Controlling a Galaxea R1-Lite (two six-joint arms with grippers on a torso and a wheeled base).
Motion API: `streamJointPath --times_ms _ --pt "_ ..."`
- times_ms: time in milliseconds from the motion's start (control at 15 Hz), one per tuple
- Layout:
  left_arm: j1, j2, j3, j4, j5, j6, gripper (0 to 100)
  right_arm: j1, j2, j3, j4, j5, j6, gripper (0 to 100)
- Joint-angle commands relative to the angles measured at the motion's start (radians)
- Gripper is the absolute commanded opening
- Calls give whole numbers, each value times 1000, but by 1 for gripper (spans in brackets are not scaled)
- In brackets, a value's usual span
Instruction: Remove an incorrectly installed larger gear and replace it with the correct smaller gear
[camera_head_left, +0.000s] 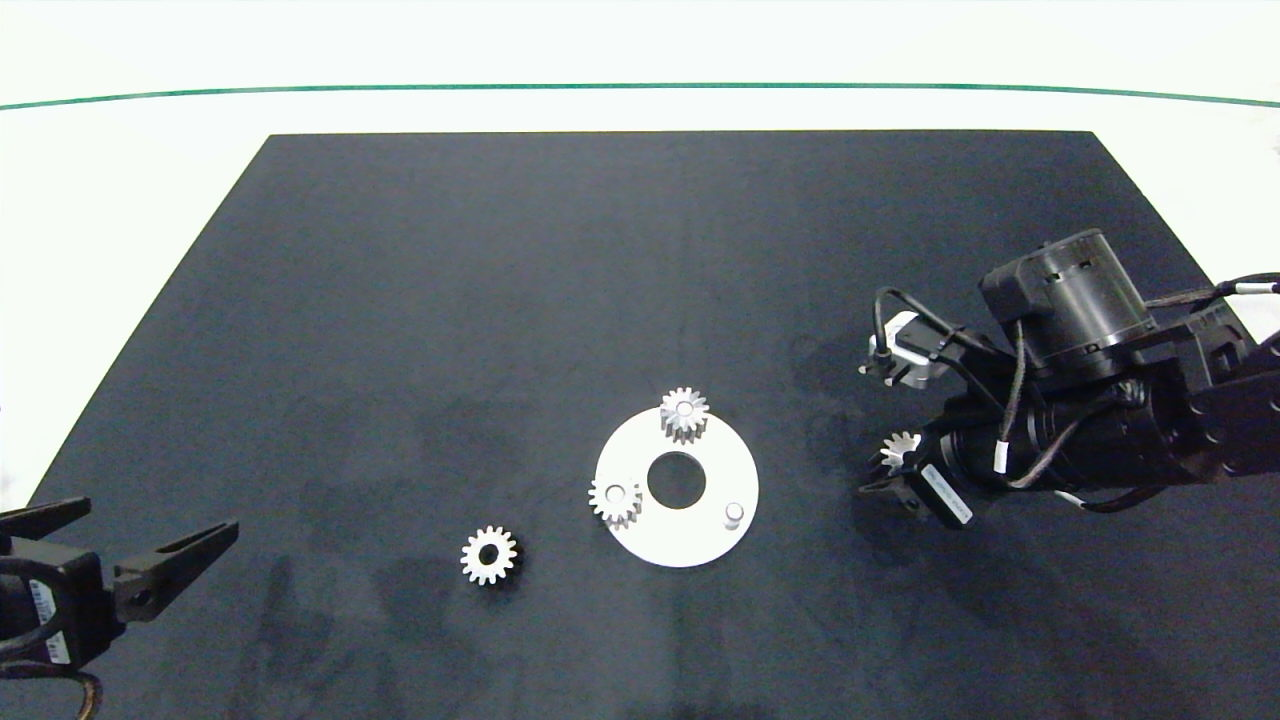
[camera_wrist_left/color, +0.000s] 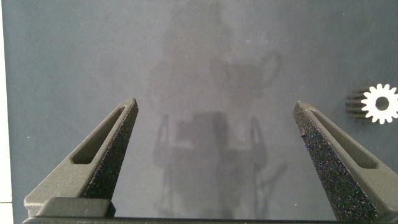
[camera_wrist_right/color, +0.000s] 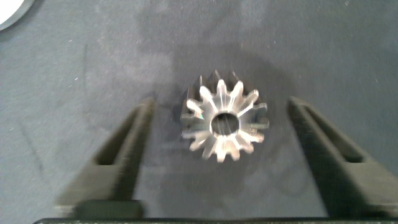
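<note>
Landmark: the white disc (camera_head_left: 640, 535) is lying near the middle of the black mat (camera_head_left: 500, 300); every place below is given from it.
Disc: two gears (camera_head_left: 684, 414) and (camera_head_left: 614, 500) are sitting on its pegs, and a third peg (camera_head_left: 734, 513) is standing bare on the side facing the right arm.
Large gear (camera_wrist_right/color: 224, 122): it is lying flat on the mat to the disc's right, well apart from it, bore up, between the right fingers and touching neither.
Right gripper (camera_wrist_right/color: 221, 158): it is hanging over that gear with its fingers spread wide, gripping nothing.
Small gear (camera_head_left: 489, 555): it is lying flat on the mat, off the disc's lower left, apart from the rim.
Left gripper (camera_wrist_left/color: 214, 162): it is waiting far to the disc's left, fingers parted and empty; the small gear is showing at the edge of its wrist view.
Stage, as I judge it: the large gear is looking already removed, and fetching the small gear for the bare peg is remaining.
Handling, as I judge it: the small gear is solid metal, stiff, dense for its size, smooth and likely slippery.
Hold: pinching across opposite tooth tips, level, is looking safest, keeping the bore clear for the peg.
Risk: a tilted gear is likely jamming on the peg or slipping out.
</note>
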Motion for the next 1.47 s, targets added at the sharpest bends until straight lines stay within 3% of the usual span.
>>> streamJointPath --times_ms 67,467,533,667,733,800,1133,1467 --pt "-4 -5 3 2 -4 19 100 9 -110 33 2 -3 33 100" --pt "-106 -5 51 4 -7 87 100 7 -342 104 5 -29 105 100" --pt "-133 -4 56 11 -7 111 100 5 -379 107 8 -37 124 100" --pt "-143 3 49 61 -7 165 100 2 -443 119 10 -64 133 100" --pt "-148 9 46 74 -7 174 100 1 -465 125 8 -84 134 100" --pt "-194 27 42 79 -7 176 100 2 -500 137 8 -103 137 100" --pt "-281 138 -9 76 -4 194 100 -18 -598 188 8 -104 140 100" --pt "-470 193 19 65 -7 187 100 -18 -626 206 8 -104 154 100"
